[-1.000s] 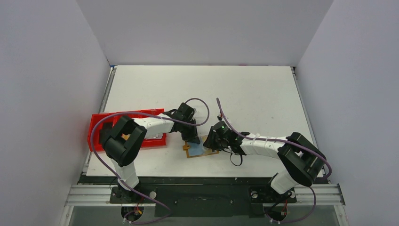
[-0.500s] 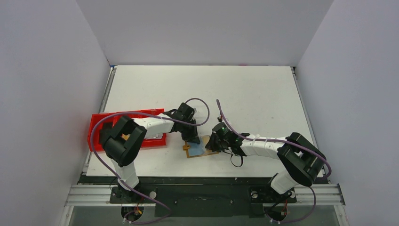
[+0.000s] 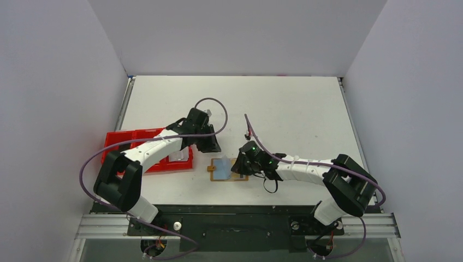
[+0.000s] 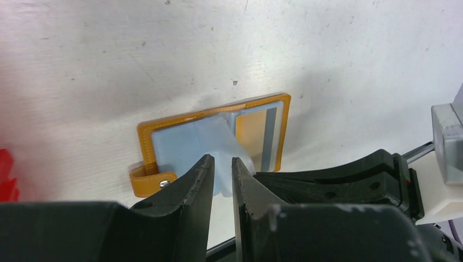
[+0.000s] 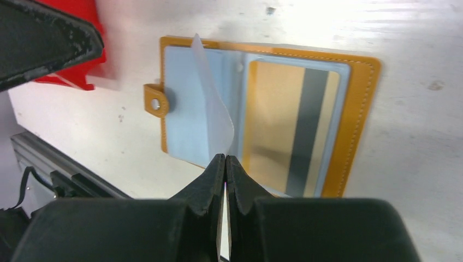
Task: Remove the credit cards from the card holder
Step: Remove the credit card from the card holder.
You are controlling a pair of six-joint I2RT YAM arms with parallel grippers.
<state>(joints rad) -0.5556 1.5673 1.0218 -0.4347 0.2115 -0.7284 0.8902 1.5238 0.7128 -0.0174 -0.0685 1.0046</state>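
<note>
1. Presently, card holder [image 3: 225,169]: a tan leather-look wallet lying open and flat on the white table [image 3: 284,109]. It sits near the front edge, between the two claws. Its snap tab [image 5: 155,103] sticks out on the side toward the red tray.
2. Interior: pale blue clear pockets [image 5: 185,98] line both halves inside the stitched tan rim.
3. Gold credit card [image 5: 275,125]: it has a dark stripe along its length. It sits inside the pocket on the half away from the snap tab, fully within the holder.
4. Pale leaf [image 5: 210,87]: a thin translucent pocket page that curves up from the holder's middle fold, bent and off the flat. I cannot tell whether it carries a card.
5. Right claw [image 5: 225,157]: the fingers are closed tip to tip and pinch the free corner of the pale leaf. The claw sits low at the holder's right edge in the top view.
6. Left claw [image 4: 221,161]: the fingers stand a narrow slit apart with nothing between them. It hangs clear of the holder, up and to the left of it in the top view, beside the tray.
7. Red tray [image 3: 117,141]: compartmented plastic at the table's left edge, partly under the left arm. A small pale item lies in one compartment, too small to identify.
</note>
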